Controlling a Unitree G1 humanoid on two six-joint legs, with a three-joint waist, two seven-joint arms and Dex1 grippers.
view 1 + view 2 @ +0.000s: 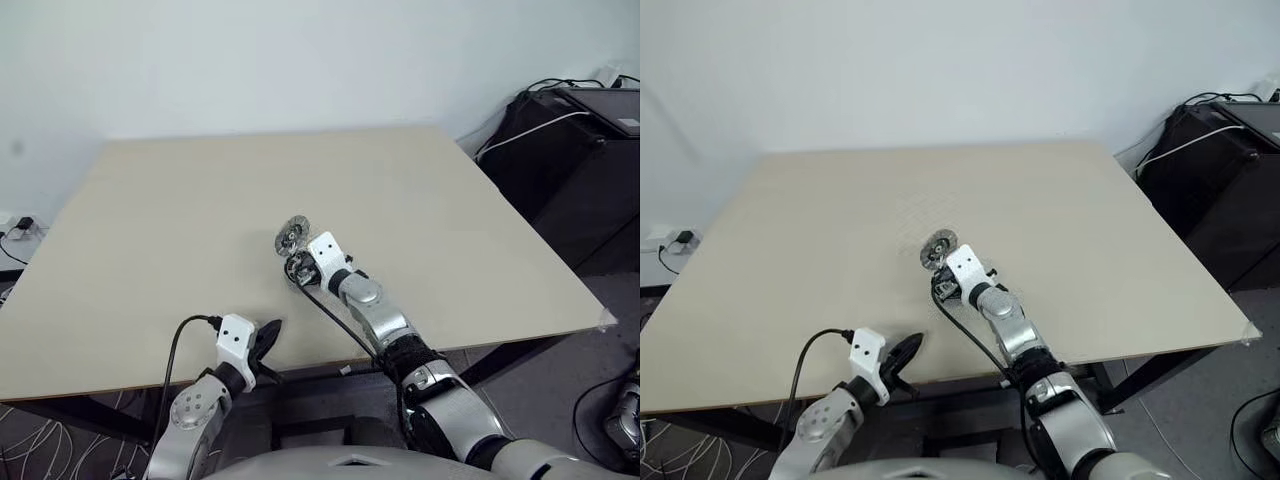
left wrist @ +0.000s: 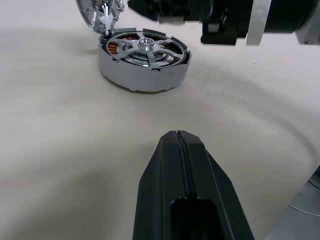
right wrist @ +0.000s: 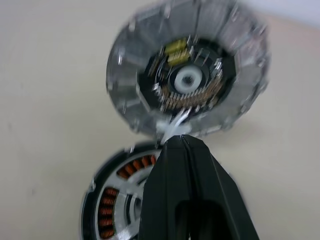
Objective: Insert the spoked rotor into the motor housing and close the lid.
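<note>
Head cameras first: the pale counter [image 1: 150, 250] carries one small cluster of metal parts near its middle, and the right end effector [image 1: 939, 280] is stretched out right on top of it, fingers pressed together. The lid [image 1: 292, 233] stands tipped up just beyond the fingertips, likely so the closed tip can push it over. The left end effector [image 1: 268, 335] hangs back at the counter's near edge, also pressed together, holding nothing; that reads as keeping clear of the working arm.

Left wrist view now: the motor housing [image 2: 144, 60] sits flat on the counter, and the spoked rotor [image 2: 146, 48] is already seated inside it, silver spokes and hub showing, copper windings peeking through the gaps. So the insertion looks done and the lid is what remains. The lid rises on edge at the housing's far rim.

Right wrist view: closed black fingers [image 3: 185, 190] point at the seam where the lid, upright with its dark inner face toward the camera, meets the housing. It appears hinged or propped there; I cannot tell which.

No brand, label or readable writing anywhere on the parts.
</note>
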